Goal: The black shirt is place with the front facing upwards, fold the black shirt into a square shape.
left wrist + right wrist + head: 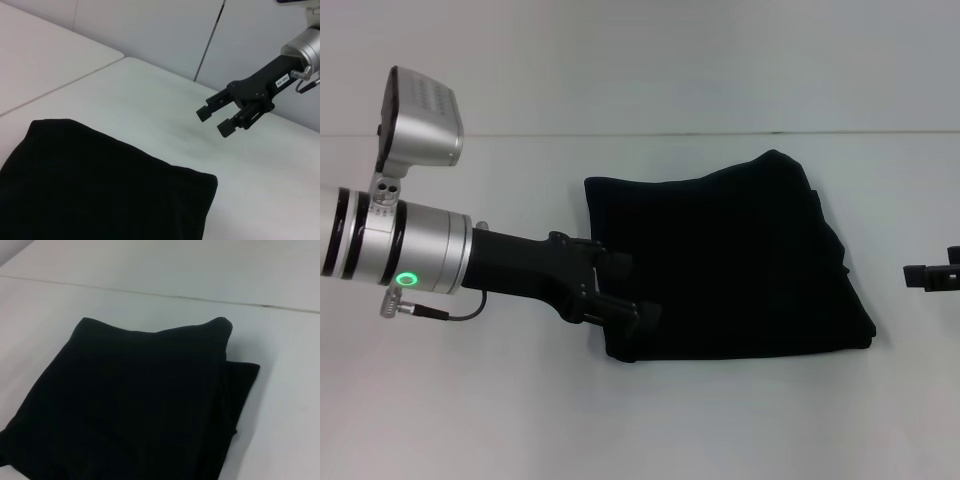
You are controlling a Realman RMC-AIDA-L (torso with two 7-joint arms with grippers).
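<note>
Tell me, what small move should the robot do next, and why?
Probably draw the left gripper back off the black shirt. The shirt already lies folded in a rough square, and the right gripper hangs clear of it, jaws open.

- The black shirt (730, 265) lies flat on a white desk (520, 420), folded into a rough square.
- Plain black soft cloth — no lettering or label shows on the upturned face.
- Folded layers sit slightly offset along one side, where a lower layer pokes out past the top one (242, 390).
- The corners are soft and rounded.
</note>
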